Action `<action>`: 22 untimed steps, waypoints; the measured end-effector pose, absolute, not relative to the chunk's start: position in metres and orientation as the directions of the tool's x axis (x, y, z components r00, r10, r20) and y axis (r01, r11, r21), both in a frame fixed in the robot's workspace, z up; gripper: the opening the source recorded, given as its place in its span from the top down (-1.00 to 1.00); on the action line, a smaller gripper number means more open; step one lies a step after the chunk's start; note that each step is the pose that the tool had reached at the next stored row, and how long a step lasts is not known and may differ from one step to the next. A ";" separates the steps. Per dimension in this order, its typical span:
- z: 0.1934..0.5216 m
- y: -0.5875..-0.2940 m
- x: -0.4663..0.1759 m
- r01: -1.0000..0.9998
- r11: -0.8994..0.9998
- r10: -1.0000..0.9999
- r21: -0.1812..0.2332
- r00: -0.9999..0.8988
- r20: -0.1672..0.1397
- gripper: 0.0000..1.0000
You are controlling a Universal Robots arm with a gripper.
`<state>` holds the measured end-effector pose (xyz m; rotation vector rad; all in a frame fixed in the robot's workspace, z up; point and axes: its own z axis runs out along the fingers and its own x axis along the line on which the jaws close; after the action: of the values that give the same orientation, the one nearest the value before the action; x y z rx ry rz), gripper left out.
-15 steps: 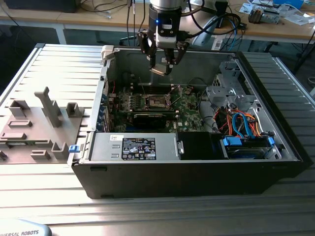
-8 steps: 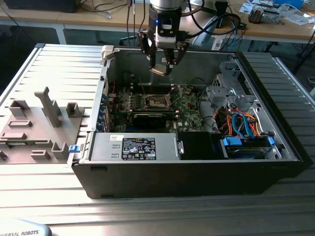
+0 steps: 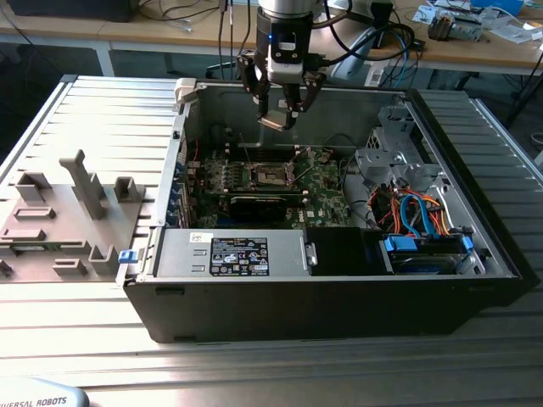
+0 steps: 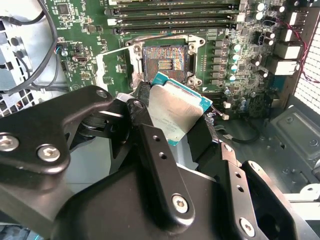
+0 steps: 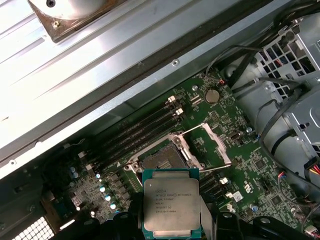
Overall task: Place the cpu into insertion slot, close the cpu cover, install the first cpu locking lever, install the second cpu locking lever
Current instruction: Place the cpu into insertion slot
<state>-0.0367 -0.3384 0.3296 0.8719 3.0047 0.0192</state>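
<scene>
The gripper [image 3: 280, 114] hangs above the open computer case [image 3: 339, 297], which lies on a ribbed metal surface [image 3: 102, 110]. It is clamped on the cpu [image 5: 171, 202]. In both wrist views the fingers [image 4: 142, 107] press on opposite edges of the chip, whose dull metal top faces the cameras and whose teal rim shows in part. The chip sits tilted in the grip, not level with the board.

The insertion slot [image 5: 162, 157] lies below the gripper on the green motherboard [image 4: 225, 90], just past the chip's leading edge. Its dark contact field is bare and nothing is seated in it. The cpu is well clear of the slot and touches neither it nor the board. The cpu cover [image 5: 216, 144] is swung up and away from the slot on the side farther from the memory slots [image 4: 170, 15], so the recess is open from above. A thin wire locking lever [image 5: 189, 130] stands raised beside the cover, unlatched.

By this showing the task is at an early step. The chip is picked up and carried over the board but not yet placed. The cover is not closed, and neither lever is fastened.
</scene>
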 end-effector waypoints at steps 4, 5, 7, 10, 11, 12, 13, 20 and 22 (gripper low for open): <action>0.330 -0.338 -0.037 0.537 0.843 0.537 0.015 -0.843 -0.009 -0.08; 0.330 -0.338 -0.037 0.538 0.843 0.538 0.015 -0.843 -0.009 -0.08; 0.330 -0.338 -0.037 0.539 0.842 0.539 0.015 -0.842 -0.009 -0.08; 0.329 -0.338 -0.037 0.543 0.840 0.543 0.015 -0.840 -0.009 -0.08; 0.329 -0.338 -0.037 0.544 0.839 0.544 0.015 -0.839 -0.009 -0.08; 0.329 -0.338 -0.037 0.545 0.838 0.546 0.015 -0.838 -0.009 -0.08; 0.329 -0.338 -0.037 0.547 0.837 0.547 0.015 -0.837 -0.009 -0.08; 0.329 -0.338 -0.037 0.556 0.831 0.556 0.015 -0.831 -0.009 -0.08; 0.329 -0.338 -0.037 0.557 0.830 0.558 0.015 -0.830 -0.009 -0.08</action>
<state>-0.0367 -0.3384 0.3291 0.9117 2.9927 0.0188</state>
